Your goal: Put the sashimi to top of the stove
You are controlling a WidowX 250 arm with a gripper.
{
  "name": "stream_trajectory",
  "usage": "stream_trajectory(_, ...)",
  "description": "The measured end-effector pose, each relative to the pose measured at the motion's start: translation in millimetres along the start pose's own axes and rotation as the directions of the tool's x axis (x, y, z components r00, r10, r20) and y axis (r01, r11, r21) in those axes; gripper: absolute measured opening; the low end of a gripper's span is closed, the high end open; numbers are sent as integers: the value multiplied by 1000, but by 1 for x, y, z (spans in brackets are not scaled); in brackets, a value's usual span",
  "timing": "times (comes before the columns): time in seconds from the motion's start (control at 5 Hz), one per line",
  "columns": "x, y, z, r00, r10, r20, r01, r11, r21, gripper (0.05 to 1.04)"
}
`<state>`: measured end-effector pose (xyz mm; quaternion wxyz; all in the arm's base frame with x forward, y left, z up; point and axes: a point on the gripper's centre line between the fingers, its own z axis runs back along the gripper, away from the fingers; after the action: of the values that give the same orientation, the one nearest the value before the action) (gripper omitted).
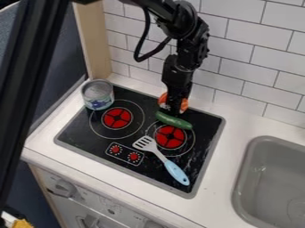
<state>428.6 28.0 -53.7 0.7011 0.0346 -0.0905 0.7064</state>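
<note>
On white counter [235, 133]: black stovetop [88, 136], grey sink [253, 164] set in at right. On stovetop: can [97, 95] at upper-left corner, cucumber [173, 120] by right burner [170, 137], spatula [163, 156] slanting to lower right.

a can [97, 95] stands, a cucumber [174, 121] lies near a spatula [177, 173].

No readable text or labels.

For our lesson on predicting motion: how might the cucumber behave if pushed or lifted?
The cucumber would probably roll if pushed from the side, as its body is long and rounded. It looks thick and fairly straight, so I'd expect it to stay stiff when lifted. Its smooth-looking skin may make it slightly slippery.
</note>
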Motion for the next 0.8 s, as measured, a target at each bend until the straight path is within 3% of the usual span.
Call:
stream_trajectory(0.2, 0, -3, -1, 1000, 10, 2, -10, 1000, 2, 653)
stream_trajectory(0.4, 4, 1, 0, 999, 22, 27, -23, 999, 28, 946)
stream_trajectory(0.6, 11, 0, 2, 997, 31, 69, -33, 999, 29, 1011)
stream_trajectory(0.8, 11, 0, 2, 997, 37, 69, -39, 999, 30, 1006)
